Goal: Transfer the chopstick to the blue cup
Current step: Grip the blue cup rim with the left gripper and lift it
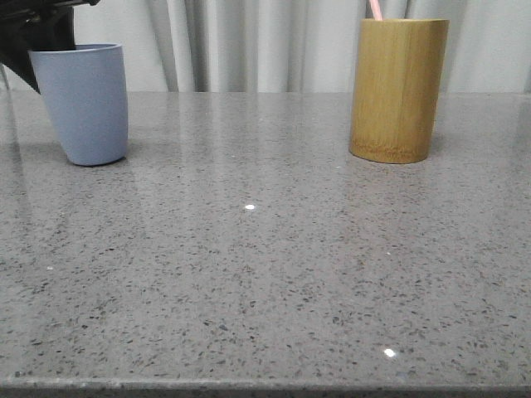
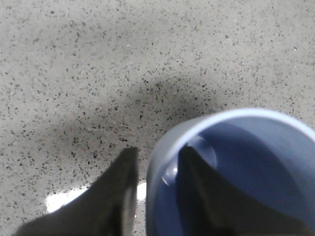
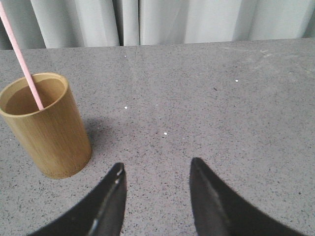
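Left wrist view: left hand (image 2: 156, 172) pinching blue cup (image 2: 236, 167) rim; right hand (image 3: 156, 194) spread; chopstick (image 3: 22, 61) in bamboo cup (image 3: 47, 125).

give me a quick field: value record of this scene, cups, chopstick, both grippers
surface: grey speckled table
blue cup: upright at the table's left
bamboo cup: upright at the table's right
chopstick: pink, standing in the bamboo cup, leaning on its rim
left gripper: jaws straddle the blue cup's wall, one inside, one outside
right gripper: open, empty, over bare table beside the bamboo cup
task state: chopstick not yet moved
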